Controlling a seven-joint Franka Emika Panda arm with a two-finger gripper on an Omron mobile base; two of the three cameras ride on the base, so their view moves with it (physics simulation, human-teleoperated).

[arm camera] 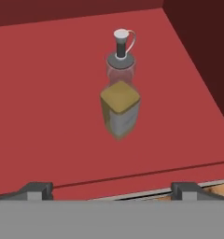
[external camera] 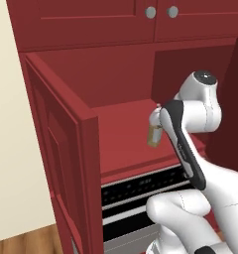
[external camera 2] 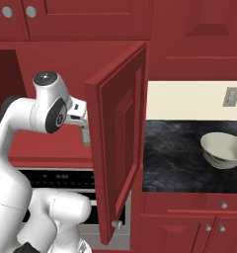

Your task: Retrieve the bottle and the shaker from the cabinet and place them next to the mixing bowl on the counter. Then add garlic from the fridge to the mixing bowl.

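bottle [arm camera: 120, 100] upright and alone on the red cabinet shelf [arm camera: 48, 102], first fetch in hand; gripper [arm camera: 111, 189] poised just short, jaws spread wide and empty, next due forward to straddle its body; bowl [external camera 2: 221, 149] waits on counter [external camera 2: 175, 158].

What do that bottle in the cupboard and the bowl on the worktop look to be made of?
The bottle looks like clear glass or plastic: you see the red shelf through its neck and yellowish liquid inside; its top looks like grey metal. The mixing bowl seems glazed ceramic, cream and smooth, though plastic is possible.
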